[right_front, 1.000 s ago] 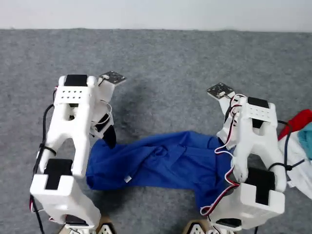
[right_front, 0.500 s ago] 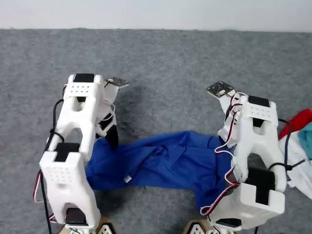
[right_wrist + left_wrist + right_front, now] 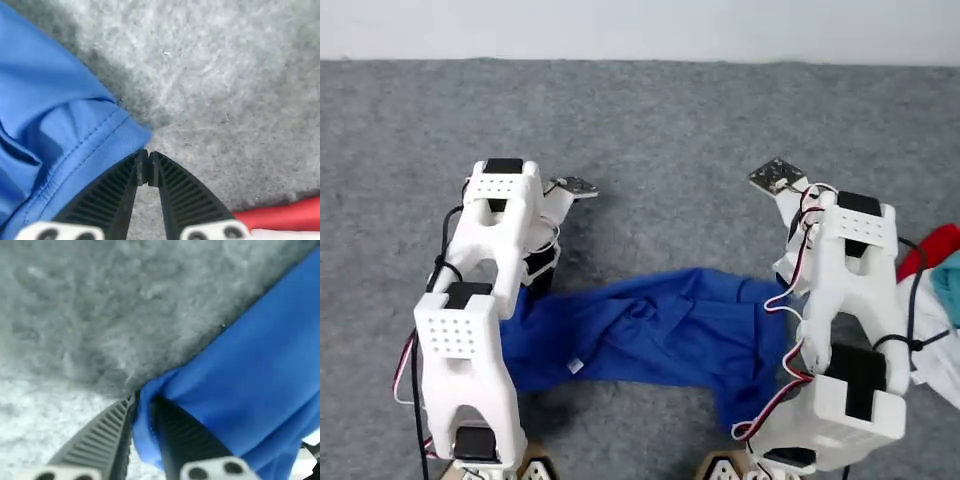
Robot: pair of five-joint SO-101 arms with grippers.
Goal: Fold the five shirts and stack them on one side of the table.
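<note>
We reckon the blue shirt (image 3: 660, 335) light, limp, slippery — best pinched at edges: left hand (image 3: 144, 405) clamps a fold, right hand (image 3: 148, 156) is closed at the hem.

Shirt (image 3: 650, 335) lies on the table (image 3: 670, 150), near side, centre, running left to right between the two grippers. Left gripper (image 3: 145, 405) is at the shirt's far-left edge, with a fold of it pinched between the fingers. Right gripper (image 3: 148, 162) is at the far-right corner, tips together just beside the hem. Heap of other garments (image 3: 935, 290) lies at the table's right edge, right of the right gripper.
</note>
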